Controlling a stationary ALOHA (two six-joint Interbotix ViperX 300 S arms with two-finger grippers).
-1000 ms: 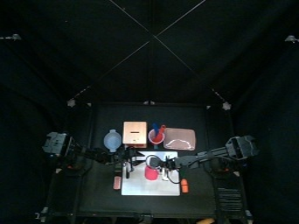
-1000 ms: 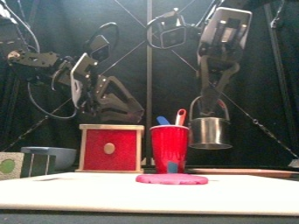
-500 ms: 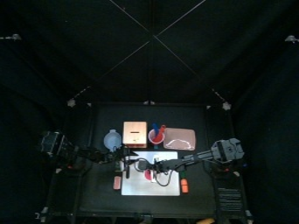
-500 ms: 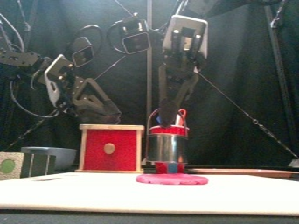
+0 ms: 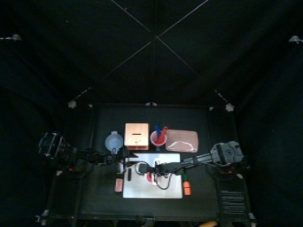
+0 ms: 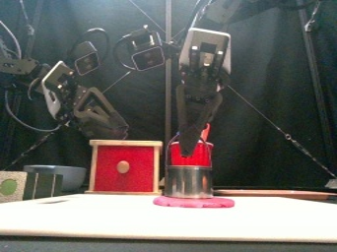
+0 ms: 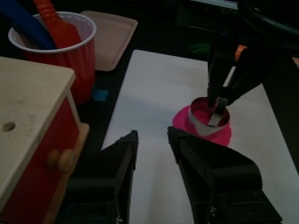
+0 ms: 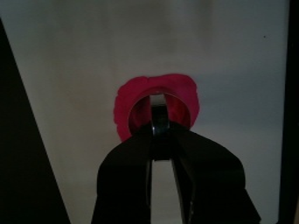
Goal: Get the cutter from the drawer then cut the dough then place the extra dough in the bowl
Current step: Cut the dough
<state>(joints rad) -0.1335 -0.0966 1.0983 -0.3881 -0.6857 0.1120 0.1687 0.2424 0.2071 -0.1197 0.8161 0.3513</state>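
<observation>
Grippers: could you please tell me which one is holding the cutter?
The right gripper: its fingers are shut on the wire handle of the cutter, which stands on the dough; the left gripper is open and empty.

Top view: dim throughout; the black curtain (image 5: 151, 53) returns almost no light, and only the white cutting board (image 5: 151, 190) and the light wooden box read bright. Front view: board evenly lit, metal cutter (image 6: 190, 182) faintly glossy.
</observation>
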